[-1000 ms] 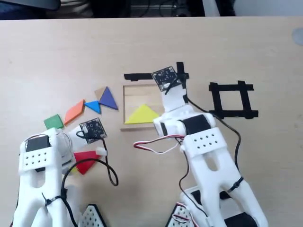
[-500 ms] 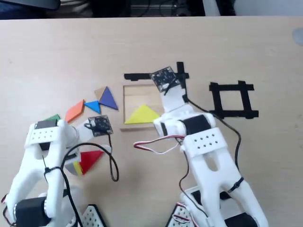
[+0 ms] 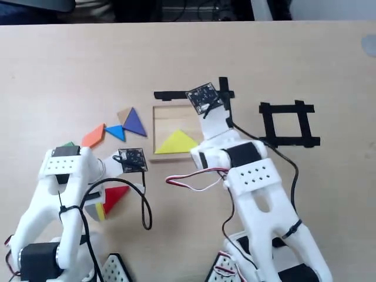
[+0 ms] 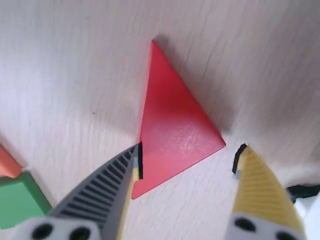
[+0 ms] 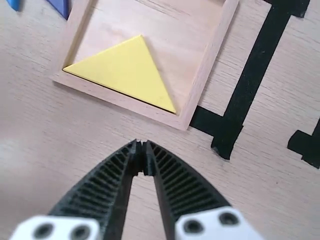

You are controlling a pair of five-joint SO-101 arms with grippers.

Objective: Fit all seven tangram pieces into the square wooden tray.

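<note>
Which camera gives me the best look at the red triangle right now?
The left wrist view: the red triangle lies almost whole between the tips of the open left claw. In the high view it sits small, partly covered by the left arm. The right wrist view faces the wooden tray and yellow triangle.

The left arm covers most of the green square wooden piece and part of the red wooden triangle in the high view; the right arm hides the square wooden tray's right side. The left wrist view's edge cuts off the green piece and an orange wooden piece. The right wrist view's edge crops a light blue piece, a dark blue piece and one rim of the tray.
</note>
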